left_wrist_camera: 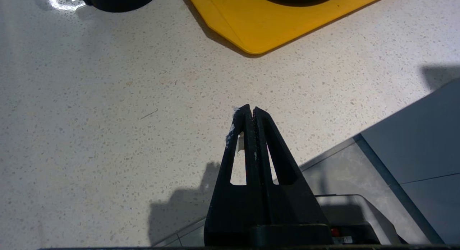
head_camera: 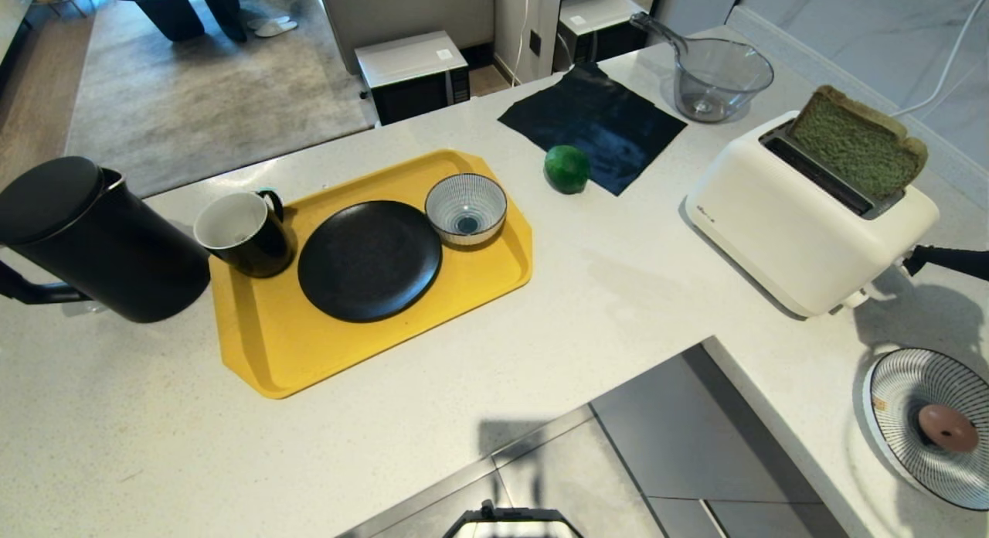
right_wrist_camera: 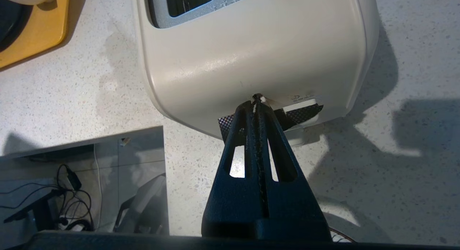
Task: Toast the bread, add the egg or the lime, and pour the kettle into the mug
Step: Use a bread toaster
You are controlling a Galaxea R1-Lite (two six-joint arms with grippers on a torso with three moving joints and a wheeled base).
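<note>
Right pincer (right_wrist_camera: 256, 99), clamped shut and empty, sits at the toaster (head_camera: 803, 221) lever, right of frame; it could slip off, leaving bread (head_camera: 858, 144) unlowered.

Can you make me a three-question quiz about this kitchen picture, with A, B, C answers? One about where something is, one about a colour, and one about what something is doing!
1. Where is the lime?
A. in the bowl
B. on the counter beside the dark cloth
C. on the plate

2. What colour is the tray?
A. yellow
B. red
C. blue

3. How is the bread?
A. flat on the tray
B. sticking up out of the toaster
C. inside the mug

Answers: B, the lime touches the cloth's edge; A, the tray is bright yellow; B, the green slice stands above the toaster slot.
</note>
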